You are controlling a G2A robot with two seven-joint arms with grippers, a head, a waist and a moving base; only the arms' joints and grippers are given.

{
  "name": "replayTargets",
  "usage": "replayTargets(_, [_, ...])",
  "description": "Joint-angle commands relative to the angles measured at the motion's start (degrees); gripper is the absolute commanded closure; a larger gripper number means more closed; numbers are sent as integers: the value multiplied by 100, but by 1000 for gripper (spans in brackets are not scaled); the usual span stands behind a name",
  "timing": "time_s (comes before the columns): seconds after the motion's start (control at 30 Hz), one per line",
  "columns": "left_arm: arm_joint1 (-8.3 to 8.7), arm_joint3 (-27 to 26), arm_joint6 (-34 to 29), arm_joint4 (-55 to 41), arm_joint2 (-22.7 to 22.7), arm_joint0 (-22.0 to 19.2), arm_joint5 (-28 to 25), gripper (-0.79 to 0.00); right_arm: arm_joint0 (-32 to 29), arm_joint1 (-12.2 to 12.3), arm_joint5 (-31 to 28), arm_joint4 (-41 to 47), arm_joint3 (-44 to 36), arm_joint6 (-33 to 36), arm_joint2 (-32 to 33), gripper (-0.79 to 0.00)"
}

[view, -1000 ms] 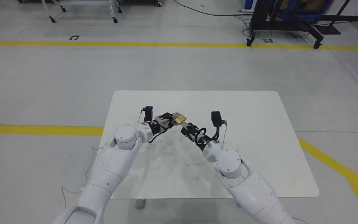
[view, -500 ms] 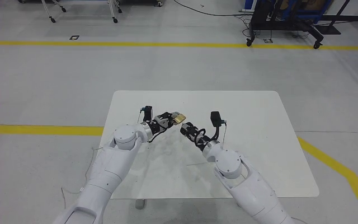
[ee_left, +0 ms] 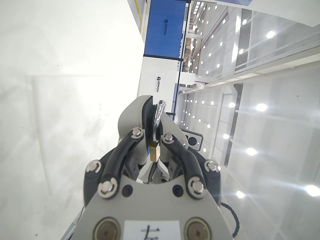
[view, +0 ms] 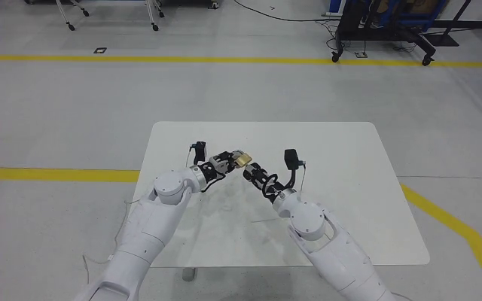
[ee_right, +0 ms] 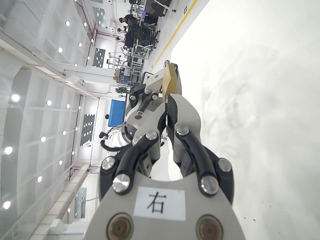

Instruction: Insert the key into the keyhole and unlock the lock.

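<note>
A brass padlock (view: 241, 159) hangs above the white table (view: 354, 150), with my left gripper (view: 227, 160) shut on it. In the left wrist view the left gripper (ee_left: 156, 112) pinches the silver shackle (ee_left: 159, 112), and a bit of the brass body (ee_left: 155, 152) shows between the fingers. My right gripper (view: 251, 173) sits just in front of the lock, fingers closed. In the right wrist view the right gripper (ee_right: 167, 102) holds a thin silver key (ee_right: 166, 120), mostly hidden by the pads, with its tip at the padlock (ee_right: 170, 81). I cannot tell whether the key is in the keyhole.
Both arms meet over the table's middle left. Bare tabletop lies all around them. Yellow floor lines (view: 226, 59) run beyond and beside the table, and a dark wheeled frame (view: 384, 30) stands far off at the back right.
The left arm has shifted slightly toward the right. Both grippers and the padlock stay almost where they were.
</note>
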Motion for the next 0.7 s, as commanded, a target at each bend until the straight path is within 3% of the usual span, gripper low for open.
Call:
replayTargets(0.0, [3, -14, -3, 10, -1, 6, -6, 0, 5, -8, 18, -15, -2, -14, -5, 0])
replayTargets(0.67, [19, -92, 9, 167, 28, 38, -10, 0, -2, -66, 191, -137, -14, -20, 21, 0])
